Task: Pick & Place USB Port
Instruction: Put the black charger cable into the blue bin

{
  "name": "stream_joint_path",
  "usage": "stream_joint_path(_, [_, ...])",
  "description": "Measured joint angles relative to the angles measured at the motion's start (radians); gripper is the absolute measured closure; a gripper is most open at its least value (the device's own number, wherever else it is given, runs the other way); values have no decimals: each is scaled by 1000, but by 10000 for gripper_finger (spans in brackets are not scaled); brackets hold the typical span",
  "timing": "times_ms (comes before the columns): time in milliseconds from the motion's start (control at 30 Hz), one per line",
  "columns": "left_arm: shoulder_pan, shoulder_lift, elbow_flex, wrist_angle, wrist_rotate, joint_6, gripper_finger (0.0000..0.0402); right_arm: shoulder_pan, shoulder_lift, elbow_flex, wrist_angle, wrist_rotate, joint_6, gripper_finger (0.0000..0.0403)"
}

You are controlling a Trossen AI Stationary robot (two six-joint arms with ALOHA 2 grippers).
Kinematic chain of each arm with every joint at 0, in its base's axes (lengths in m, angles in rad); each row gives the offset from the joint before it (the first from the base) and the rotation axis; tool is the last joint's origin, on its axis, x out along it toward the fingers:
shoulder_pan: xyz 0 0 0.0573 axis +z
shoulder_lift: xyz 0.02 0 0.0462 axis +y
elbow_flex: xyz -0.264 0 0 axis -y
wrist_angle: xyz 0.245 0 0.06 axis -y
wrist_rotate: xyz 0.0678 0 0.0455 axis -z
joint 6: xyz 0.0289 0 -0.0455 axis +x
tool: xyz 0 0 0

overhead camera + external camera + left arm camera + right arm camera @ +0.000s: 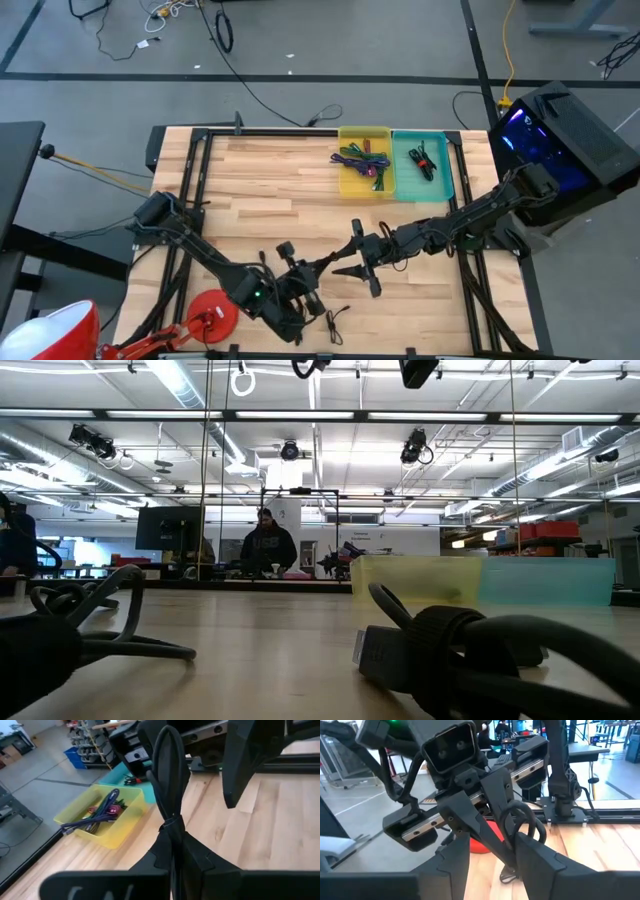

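Plainly the wooden table (pixel 270 190) is laid out for sorting. Two bins sit side by side at its far edge, right of centre: a yellow bin (pixel 365 131) holding purple and green cables (pixel 362 160), and to its right a teal bin (pixel 420 135) holding a dark cable (pixel 425 160). Judging by that, each cable has a bin it belongs in.

Both arms reach in from their own sides and meet over the near middle of the table, well short of the bins. That looks like a hand-over rather than a drop.

At the meeting point the left gripper (pixel 175 837) is pinched tight on the tie at the waist of a coiled black USB cable (pixel 167 765). It holds the cable clear of the wood with the loop standing towards the other arm, probably so that a free part is offered.

From the right, the right gripper (pixel 495 842) faces it with fingers spread apart on either side of that loop. It grips nothing; a gap shows beside the cable, so the transfer seems not yet made.

Nearer the front edge a second loose cable (pixel 335 322) lies flat on the wood, untouched and presumably awaiting its turn. Its USB plug (pixel 378 650) shows close up in the low view.
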Motion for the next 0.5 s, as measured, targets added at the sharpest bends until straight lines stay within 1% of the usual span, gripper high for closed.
stream_joint_path(133, [1, 1, 0, -18, -2, 21, 383, -1, 0, 0, -18, 38, 0, 243])
stream_joint_path(200, [-8, -3, -1, -44, -30, 24, 383, -3, 0, 1, -28, 48, 10, 245])
stream_joint_path(267, [-14, -10, -2, -40, -52, 4, 383, -4, 0, 3, -24, 53, 9, 249])
stream_joint_path(500, [-22, -15, 0, -39, -43, 17, 383, -5, -1, 4, -27, 36, 14, 264])
